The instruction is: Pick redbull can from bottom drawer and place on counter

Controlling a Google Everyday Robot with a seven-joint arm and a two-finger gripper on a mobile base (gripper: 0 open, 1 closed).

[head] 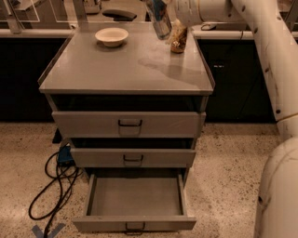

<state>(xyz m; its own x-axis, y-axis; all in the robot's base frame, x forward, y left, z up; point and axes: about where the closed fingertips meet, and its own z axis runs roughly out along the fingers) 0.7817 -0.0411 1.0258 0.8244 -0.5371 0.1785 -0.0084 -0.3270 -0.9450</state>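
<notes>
Claw (157,10) around tilted redbull can (162,25), above counter (116,65) rear

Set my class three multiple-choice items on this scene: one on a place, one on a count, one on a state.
1. Where is the redbull can? A inside a shut drawer; B held by the gripper above the counter; C lying on the floor.
2. How many drawers show? A two; B three; C four.
3. The bottom drawer is: A shut; B open and empty; C open and full.
Answers: B, it hangs tilted in the gripper over the counter's back; B, three handled fronts; B, its bare inside shows.
</notes>
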